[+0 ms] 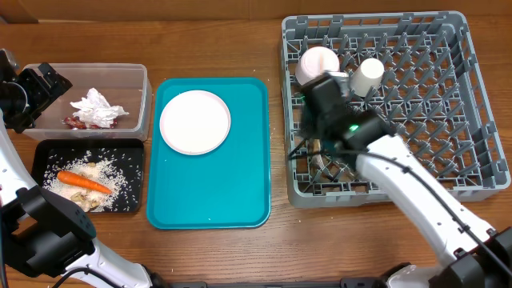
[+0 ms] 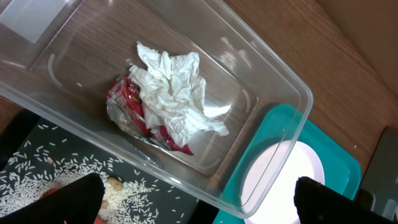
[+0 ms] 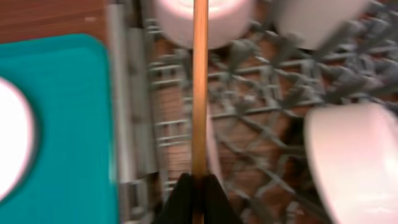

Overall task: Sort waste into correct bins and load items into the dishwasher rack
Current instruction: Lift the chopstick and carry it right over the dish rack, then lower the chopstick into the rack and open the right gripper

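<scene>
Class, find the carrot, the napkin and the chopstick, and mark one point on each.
carrot [image 1: 83, 182]: overhead view, middle of its orange body.
napkin [image 2: 174, 93]: left wrist view, centre of the crumpled white folds.
chopstick [image 3: 199, 93]: right wrist view, midway along the wooden shaft.

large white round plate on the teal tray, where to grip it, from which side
Probably grip the large white round plate by its rim on the side facing the grey plastic rack, angling in from above. It lies flat, crowding the teal tray's opposite lip.
</scene>
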You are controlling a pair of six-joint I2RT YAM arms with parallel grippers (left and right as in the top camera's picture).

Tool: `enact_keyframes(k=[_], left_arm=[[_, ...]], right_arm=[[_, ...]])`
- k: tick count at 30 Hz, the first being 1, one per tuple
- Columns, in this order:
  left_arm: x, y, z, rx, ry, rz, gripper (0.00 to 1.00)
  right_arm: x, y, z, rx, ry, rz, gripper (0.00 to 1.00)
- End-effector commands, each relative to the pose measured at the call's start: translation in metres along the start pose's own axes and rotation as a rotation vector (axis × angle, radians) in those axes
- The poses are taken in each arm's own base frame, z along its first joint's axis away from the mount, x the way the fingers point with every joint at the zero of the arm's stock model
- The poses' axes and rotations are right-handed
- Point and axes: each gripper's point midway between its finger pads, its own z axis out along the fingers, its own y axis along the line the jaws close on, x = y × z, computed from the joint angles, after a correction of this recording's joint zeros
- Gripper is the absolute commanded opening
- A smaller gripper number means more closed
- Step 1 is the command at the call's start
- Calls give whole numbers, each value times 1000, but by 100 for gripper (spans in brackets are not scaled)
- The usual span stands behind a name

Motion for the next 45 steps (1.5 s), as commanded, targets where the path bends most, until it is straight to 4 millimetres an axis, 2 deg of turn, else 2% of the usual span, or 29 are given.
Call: enact_keyframes(k=[1, 10, 15, 22, 28, 45], left_arm=[[2, -1, 4, -2, 11, -6, 100], [2, -1, 4, -2, 11, -6, 100], [2, -1, 4, -2, 11, -6, 100], [2, -1, 4, -2, 11, -6, 100], [2, -1, 4, -2, 11, -6, 100], [2, -1, 4, -2, 11, -6, 100]], right_arm=[[-8, -18, 2, 18, 16, 8, 4], [8, -38, 22, 33, 91, -1, 4], [18, -33, 27, -1, 122, -3, 4], [34, -36, 38, 2, 145, -10, 4], [46, -31, 49, -47, 158, -84, 4], [52, -28, 50, -73, 173, -131, 4]])
